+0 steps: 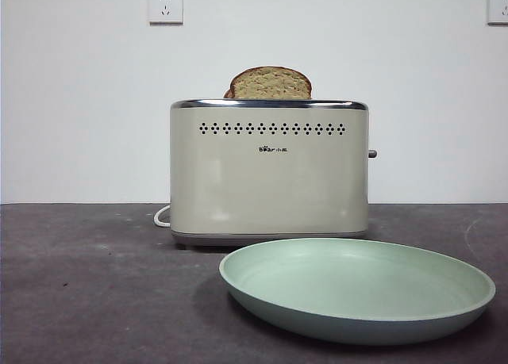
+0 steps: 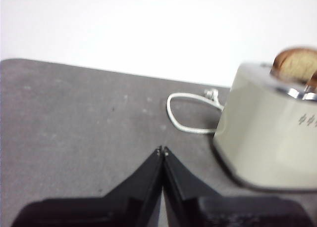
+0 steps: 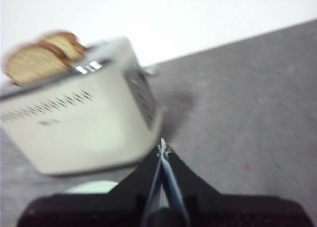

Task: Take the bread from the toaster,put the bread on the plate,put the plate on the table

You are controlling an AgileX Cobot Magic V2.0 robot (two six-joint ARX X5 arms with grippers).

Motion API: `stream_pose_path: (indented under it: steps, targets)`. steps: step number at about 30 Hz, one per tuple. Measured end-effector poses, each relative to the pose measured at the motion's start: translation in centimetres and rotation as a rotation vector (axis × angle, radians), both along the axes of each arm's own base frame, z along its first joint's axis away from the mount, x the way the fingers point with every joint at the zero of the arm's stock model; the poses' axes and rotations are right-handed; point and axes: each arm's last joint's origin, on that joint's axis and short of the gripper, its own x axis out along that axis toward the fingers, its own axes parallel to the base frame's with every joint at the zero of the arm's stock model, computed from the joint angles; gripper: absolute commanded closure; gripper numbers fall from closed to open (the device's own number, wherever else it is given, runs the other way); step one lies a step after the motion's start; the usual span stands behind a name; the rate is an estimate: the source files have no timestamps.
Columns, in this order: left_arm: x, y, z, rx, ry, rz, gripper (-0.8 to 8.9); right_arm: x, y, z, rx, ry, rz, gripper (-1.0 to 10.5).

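Tan speckled bread slice stands upright in the boxy cream toaster mid-tabletop; pale mint-green round plate lies at the front edge. Left gripper and right gripper: jaws together, empty.

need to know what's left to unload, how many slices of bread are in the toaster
2: one bread slice stands in the toaster slot nearer the front camera; a second slice sits directly behind it, mostly hidden in the front view.

White wall behind the scene; two white power sockets mounted high on it. A white power cord lies looped on the surface. Second bread slice visible.
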Motion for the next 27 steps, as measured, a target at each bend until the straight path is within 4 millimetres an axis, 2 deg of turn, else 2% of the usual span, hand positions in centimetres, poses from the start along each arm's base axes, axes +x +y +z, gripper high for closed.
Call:
stream_pose_path:
  steps: [7, 14, 22, 27]
  targets:
    - [-1.2, -0.2, 4.0, -0.034, 0.012, -0.069, 8.21, 0.1, 0.2, 4.3, 0.012, 0.072, 0.077, 9.6]
    - [-1.5, -0.6, 8.3, -0.044, 0.089, -0.216, 8.21, 1.1, 0.8, 8.9, -0.012, 0.235, 0.268, 9.6]
    - [-1.0, -1.2, 11.8, -0.028, 0.241, -0.445, 8.21, 1.9, 1.2, 13.5, -0.105, 0.431, 0.425, 9.6]
    - [-0.8, -1.5, 13.5, -0.021, 0.271, -0.561, 8.21, 1.7, 1.4, 15.2, -0.173, 0.494, 0.502, 9.6]
